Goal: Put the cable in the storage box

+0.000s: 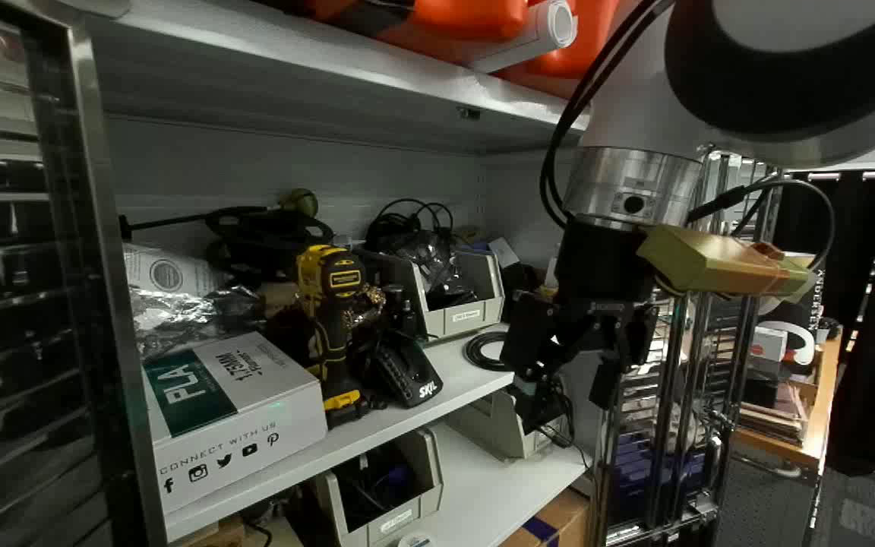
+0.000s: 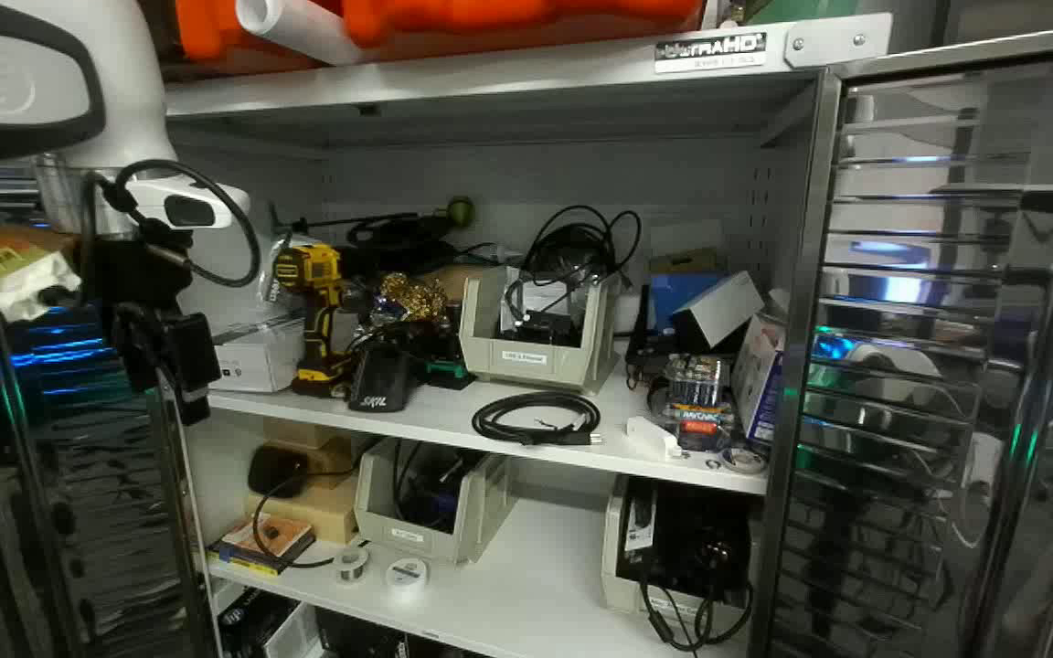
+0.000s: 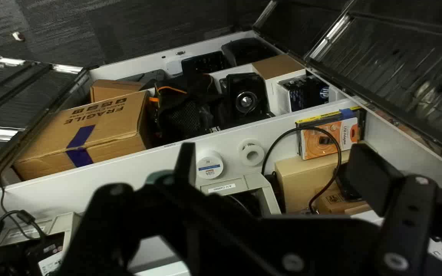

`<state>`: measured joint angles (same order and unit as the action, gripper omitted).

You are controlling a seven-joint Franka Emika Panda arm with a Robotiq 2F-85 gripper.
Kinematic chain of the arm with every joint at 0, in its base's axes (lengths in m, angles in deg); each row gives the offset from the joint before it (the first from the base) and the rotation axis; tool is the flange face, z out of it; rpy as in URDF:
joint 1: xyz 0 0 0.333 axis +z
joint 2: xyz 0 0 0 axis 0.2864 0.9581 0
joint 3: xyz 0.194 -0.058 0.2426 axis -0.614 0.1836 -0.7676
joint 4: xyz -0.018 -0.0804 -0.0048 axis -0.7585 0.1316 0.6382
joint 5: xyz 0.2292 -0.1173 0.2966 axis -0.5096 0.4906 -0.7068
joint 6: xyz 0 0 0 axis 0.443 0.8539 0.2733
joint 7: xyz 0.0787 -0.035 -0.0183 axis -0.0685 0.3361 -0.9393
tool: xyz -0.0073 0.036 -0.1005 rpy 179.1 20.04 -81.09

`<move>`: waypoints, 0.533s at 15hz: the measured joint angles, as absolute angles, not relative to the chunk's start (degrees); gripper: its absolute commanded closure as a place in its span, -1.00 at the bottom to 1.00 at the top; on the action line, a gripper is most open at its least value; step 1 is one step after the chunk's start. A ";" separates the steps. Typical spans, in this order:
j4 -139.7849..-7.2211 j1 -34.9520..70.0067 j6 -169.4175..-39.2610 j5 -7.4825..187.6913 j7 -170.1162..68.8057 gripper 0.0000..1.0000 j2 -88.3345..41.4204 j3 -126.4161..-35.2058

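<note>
A coiled black cable [image 2: 540, 438] with a plug lies on the upper shelf. It also shows in an exterior view [image 1: 470, 352]. A grey storage box [image 2: 526, 358] holding cables stands behind it, seen in both exterior views [image 1: 468, 315]. Two more grey storage boxes are on the lower shelf: one [image 2: 417, 539] labelled A/V Cables in the wrist view [image 3: 236, 186], and one [image 2: 613, 571] with cables hanging out. My gripper [image 3: 278, 172] is open and empty, in front of the cabinet and apart from the coil. It shows in both exterior views [image 1: 570, 391] [image 2: 193, 402]. The coil is out of the wrist view.
A yellow drill [image 2: 312, 315], a SKIL charger [image 2: 382, 379] and a white box [image 1: 240, 410] stand on the upper shelf [image 2: 440, 420]. A battery pack [image 2: 698, 402] lies right of the coil. Spools [image 3: 210, 165] sit on the lower shelf. Open cabinet doors [image 2: 947, 366] flank the shelves.
</note>
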<state>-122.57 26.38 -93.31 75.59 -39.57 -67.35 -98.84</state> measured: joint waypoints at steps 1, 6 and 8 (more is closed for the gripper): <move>-122.30 26.39 -93.38 75.59 -39.57 -1.00 -67.37 -98.87; -121.56 26.39 -93.38 75.59 -39.57 -1.00 -67.64 -98.88; -121.56 26.39 -93.38 75.59 -39.57 -1.00 -67.64 -98.88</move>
